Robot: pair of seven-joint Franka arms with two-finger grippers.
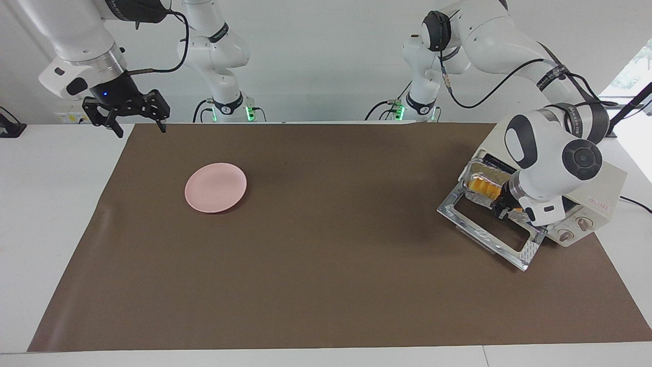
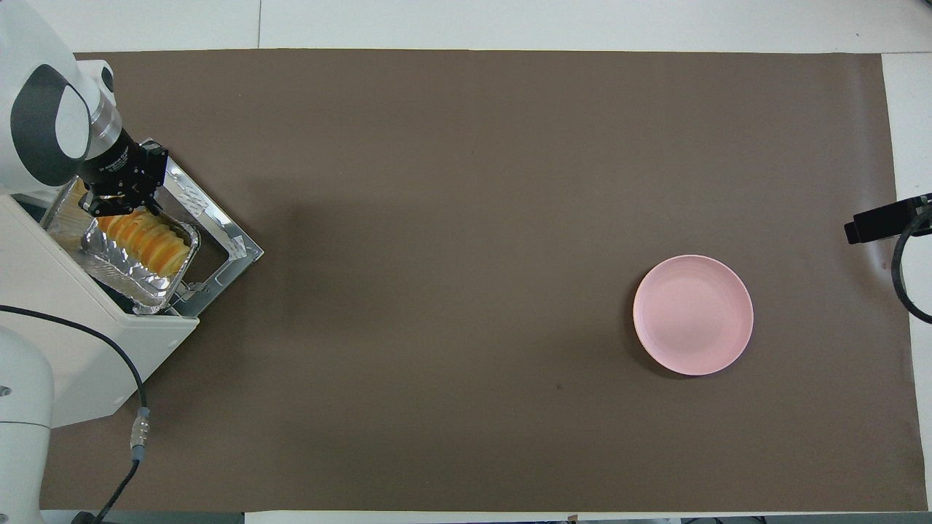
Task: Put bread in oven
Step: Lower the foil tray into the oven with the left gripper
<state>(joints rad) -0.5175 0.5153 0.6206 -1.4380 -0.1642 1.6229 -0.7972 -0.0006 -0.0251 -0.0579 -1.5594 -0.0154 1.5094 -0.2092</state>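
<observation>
The yellow-orange ridged bread [image 1: 481,187] lies in a silver foil tray [image 1: 474,171] that sits partly inside the cream-white oven [image 1: 603,186] at the left arm's end of the table. The oven's glass door [image 1: 484,232] is dropped open onto the mat. My left gripper [image 1: 501,210] is shut on the tray's rim at the oven's mouth. The overhead view shows the bread [image 2: 145,244], the tray [image 2: 120,275], the oven [image 2: 87,342], the door [image 2: 226,247] and my left gripper [image 2: 116,202]. My right gripper [image 1: 141,131] waits open and empty over the mat's edge at the right arm's end.
A round pink plate [image 1: 215,187] lies on the brown mat toward the right arm's end; it also shows in the overhead view [image 2: 692,314]. The oven's two knobs [image 1: 573,229] are beside the door. A black cable [image 2: 131,378] trails over the oven.
</observation>
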